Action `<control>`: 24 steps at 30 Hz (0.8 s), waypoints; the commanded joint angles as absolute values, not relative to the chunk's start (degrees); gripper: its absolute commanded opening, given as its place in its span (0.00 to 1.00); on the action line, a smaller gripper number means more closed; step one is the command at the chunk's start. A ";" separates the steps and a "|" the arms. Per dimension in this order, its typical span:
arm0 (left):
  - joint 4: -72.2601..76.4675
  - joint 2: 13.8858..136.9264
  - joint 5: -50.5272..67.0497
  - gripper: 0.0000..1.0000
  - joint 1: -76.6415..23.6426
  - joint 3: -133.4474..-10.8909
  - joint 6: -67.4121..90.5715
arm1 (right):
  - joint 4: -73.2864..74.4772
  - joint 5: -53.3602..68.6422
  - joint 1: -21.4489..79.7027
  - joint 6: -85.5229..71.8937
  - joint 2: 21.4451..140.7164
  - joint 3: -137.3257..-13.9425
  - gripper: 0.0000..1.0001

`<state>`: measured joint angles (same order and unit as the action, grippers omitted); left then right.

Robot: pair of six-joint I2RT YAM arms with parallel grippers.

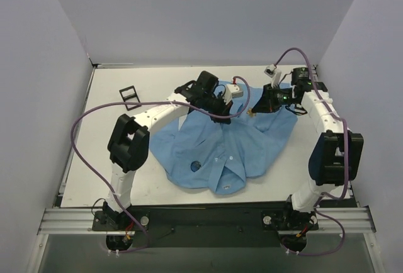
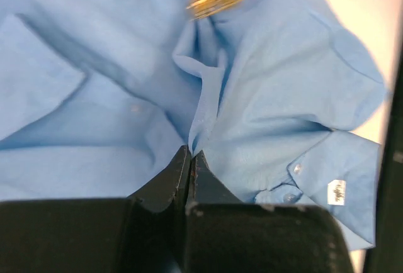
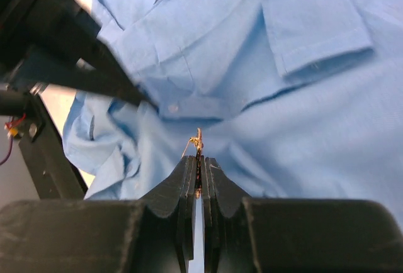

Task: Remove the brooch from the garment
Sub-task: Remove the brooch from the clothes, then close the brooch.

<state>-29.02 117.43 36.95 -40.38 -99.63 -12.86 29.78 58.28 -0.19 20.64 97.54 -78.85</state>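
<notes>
Jaws of right gripper [image 3: 198, 163] tight on gold brooch [image 3: 198, 142]; left gripper [image 2: 191, 155] on shirt [image 2: 283, 109].

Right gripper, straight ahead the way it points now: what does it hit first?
The shirt. The right gripper is shut on a small gold piece at its tips, and just past that, blue cloth fills the line. Depth is unclear, but nothing else seems to lie between.

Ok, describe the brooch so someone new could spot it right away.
Start at the light blue shirt on the white table. Over it, at the right gripper's tips, is the brooch. It is the small gold piece; the buttons are white.
</notes>
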 commanded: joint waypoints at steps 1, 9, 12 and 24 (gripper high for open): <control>-33.75 123.12 29.10 0.00 -38.93 -108.18 -18.72 | 29.53 59.15 -2.81 18.46 88.26 -75.96 0.00; -36.56 120.42 33.83 0.37 -38.85 -112.77 -16.00 | 35.85 59.85 -2.64 23.37 76.91 -69.61 0.00; -37.35 114.02 37.87 0.44 -38.94 -111.71 -15.56 | 40.16 61.35 -1.94 24.95 73.92 -69.70 0.00; -34.99 98.63 57.56 0.50 -39.99 -93.88 -16.26 | 49.39 69.78 3.16 37.78 64.77 -61.88 0.00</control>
